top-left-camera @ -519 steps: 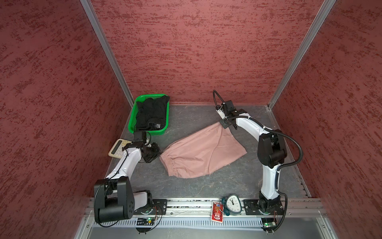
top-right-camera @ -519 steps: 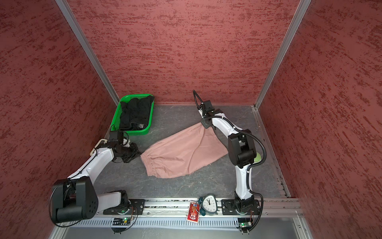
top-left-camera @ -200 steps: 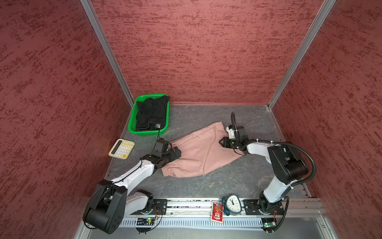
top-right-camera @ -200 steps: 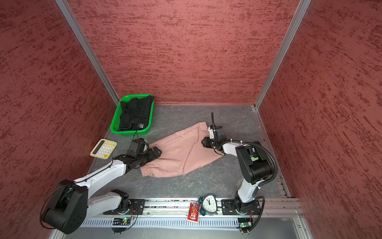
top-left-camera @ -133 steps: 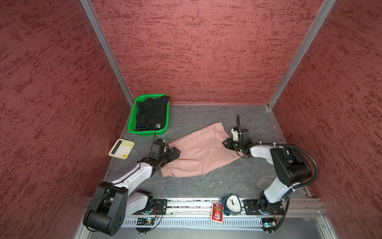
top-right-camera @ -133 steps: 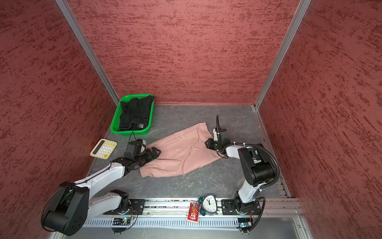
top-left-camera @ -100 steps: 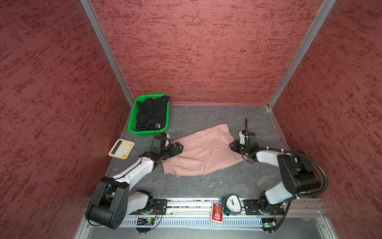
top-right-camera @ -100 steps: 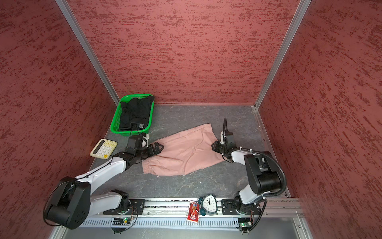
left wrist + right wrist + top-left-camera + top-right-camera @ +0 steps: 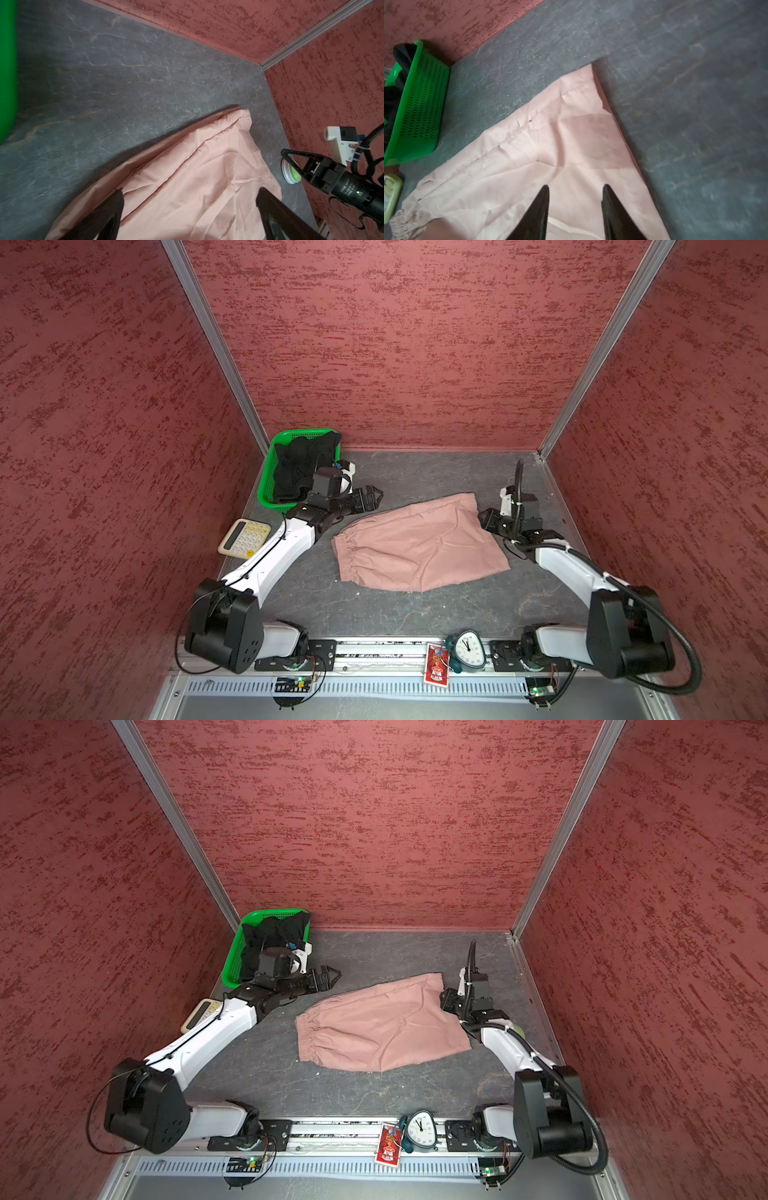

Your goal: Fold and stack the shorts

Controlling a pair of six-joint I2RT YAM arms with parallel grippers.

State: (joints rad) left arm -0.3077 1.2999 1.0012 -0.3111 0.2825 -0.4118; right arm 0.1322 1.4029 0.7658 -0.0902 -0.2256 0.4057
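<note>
Pink shorts (image 9: 419, 547) flat on the table (image 9: 415, 614), nothing gripped.

At far left the black shorts (image 9: 297, 464) sit bunched in the green basket (image 9: 268, 472) by the back corner, with a calculator (image 9: 244, 538) nearer the front. The left tool (image 9: 374, 497), jaws spread wide and empty, hovers just beside the pink shorts' far left edge. Their gathered waistband faces left. The right tool (image 9: 486, 520), jaws parted with nothing between them, sits at the hem's far right corner.

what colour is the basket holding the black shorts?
Bright green basket, slotted walls; shows best in the right wrist view.
</note>
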